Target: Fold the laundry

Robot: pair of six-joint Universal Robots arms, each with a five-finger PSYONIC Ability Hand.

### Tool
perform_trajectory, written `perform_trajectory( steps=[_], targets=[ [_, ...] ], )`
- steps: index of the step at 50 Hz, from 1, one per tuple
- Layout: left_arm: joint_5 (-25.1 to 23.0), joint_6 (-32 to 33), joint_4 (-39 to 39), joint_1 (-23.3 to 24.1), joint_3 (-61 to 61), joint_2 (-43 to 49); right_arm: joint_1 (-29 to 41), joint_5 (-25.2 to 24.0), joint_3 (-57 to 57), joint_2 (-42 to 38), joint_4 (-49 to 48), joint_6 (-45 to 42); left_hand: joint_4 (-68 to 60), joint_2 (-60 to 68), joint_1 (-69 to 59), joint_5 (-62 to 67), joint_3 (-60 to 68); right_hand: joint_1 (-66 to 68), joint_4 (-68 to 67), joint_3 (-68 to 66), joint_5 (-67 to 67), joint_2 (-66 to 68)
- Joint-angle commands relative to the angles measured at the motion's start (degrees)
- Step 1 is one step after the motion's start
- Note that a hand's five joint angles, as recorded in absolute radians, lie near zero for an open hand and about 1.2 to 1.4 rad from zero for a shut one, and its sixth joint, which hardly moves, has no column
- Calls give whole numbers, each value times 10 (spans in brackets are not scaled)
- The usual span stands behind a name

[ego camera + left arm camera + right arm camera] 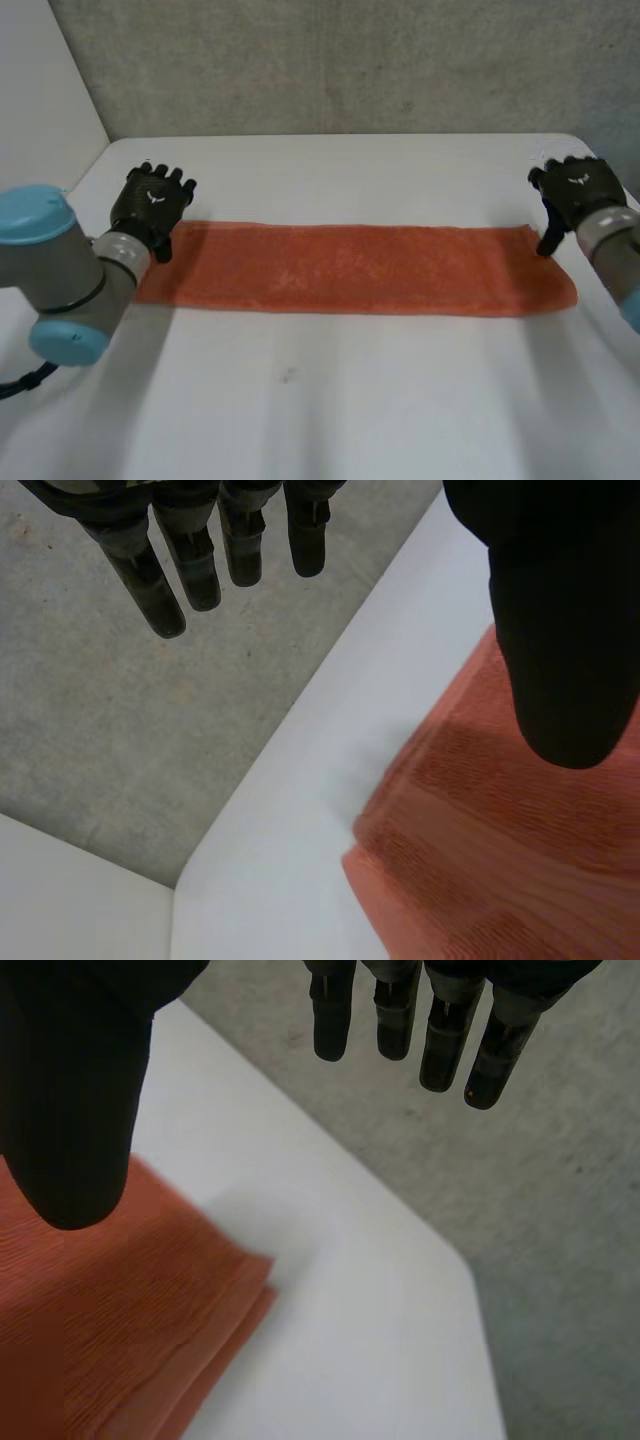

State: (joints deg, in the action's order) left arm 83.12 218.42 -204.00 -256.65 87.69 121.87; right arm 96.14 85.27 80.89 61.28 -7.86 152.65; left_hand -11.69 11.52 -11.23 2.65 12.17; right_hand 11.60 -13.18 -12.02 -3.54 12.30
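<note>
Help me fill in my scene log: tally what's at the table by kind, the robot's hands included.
Orange cloth, folded into a long strip: 1
Black hands: 2 (left hand, right hand, one at each end of the cloth)
White table: 1
Total: 4

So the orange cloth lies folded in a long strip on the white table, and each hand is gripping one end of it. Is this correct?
No. The orange cloth does lie folded in a long strip on the table, but neither hand grips it: the left hand and the right hand are open, holding nothing, each by one end. Both wrist views show this.
</note>
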Motion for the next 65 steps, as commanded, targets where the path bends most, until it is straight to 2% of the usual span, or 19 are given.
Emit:
perform_trajectory(
  steps=[1,3,7,17,21,24,32,39,44,46,47,50,58,59,63,65],
  targets=[
    [-4,-31,-2,6,104,-77,-53,-69,94,41,32,0,17,-15,12,-26,-22,-16,32,20,35,-23],
    [-5,-56,-3,11,118,-83,-69,-94,117,40,40,-2,17,-15,12,-26,-22,79,-63,-74,-59,72],
    [-6,-98,-6,19,124,-87,-88,-106,129,38,35,-3,17,-15,12,-26,-22,114,-98,-110,-95,107],
    [-4,-112,-7,19,125,-88,-100,-129,119,-14,7,-8,17,-15,12,-26,-22,274,-258,-270,-255,267],
    [-4,-112,-7,17,128,-87,-109,-128,113,-30,-4,-8,17,-15,12,-26,-22,434,-418,-429,-414,427],
    [-4,-113,-7,17,131,-87,-111,-125,105,-39,-4,-8,17,-15,12,-26,-22,683,-667,-679,-664,676],
    [-3,-113,-7,18,135,-88,-155,-107,80,-42,0,-22,17,-15,12,-26,-22,684,-668,-680,-665,677],
    [-1,-114,-6,16,136,-88,-222,-56,13,-42,6,-113,17,-15,12,-26,-22,684,-668,-680,-665,677],
    [0,-114,-6,16,136,-89,-223,-24,-24,-40,6,-149,17,-15,12,-26,-22,684,-668,-680,-665,677],
    [0,-114,-6,16,136,-93,-211,-25,-32,-36,5,-140,17,-15,12,-26,-22,684,-668,-680,-665,677],
    [0,-114,-6,14,140,-96,-172,-30,-45,-29,4,-114,17,-15,12,-26,-22,684,-668,-680,-665,677],
    [-1,-114,-6,13,144,-103,-114,-37,-58,-14,4,-78,17,-15,12,-26,-22,684,-668,-680,-665,677],
    [-1,-115,-6,13,146,-111,126,-94,-93,-3,-7,-40,17,-15,12,-26,-22,684,-668,-680,-665,677],
    [-1,-115,-6,13,146,-111,175,-107,-102,-12,-12,-42,17,-15,12,-26,-22,684,-668,-680,-665,677],
    [0,-115,-6,12,146,-113,285,-132,-124,-75,-36,-43,17,-15,12,-26,-22,684,-668,-680,-665,677],
    [0,-115,-6,12,146,-113,305,-136,-128,-87,-41,-42,17,-15,12,-26,-22,684,-668,-680,-665,677]
  ],
)
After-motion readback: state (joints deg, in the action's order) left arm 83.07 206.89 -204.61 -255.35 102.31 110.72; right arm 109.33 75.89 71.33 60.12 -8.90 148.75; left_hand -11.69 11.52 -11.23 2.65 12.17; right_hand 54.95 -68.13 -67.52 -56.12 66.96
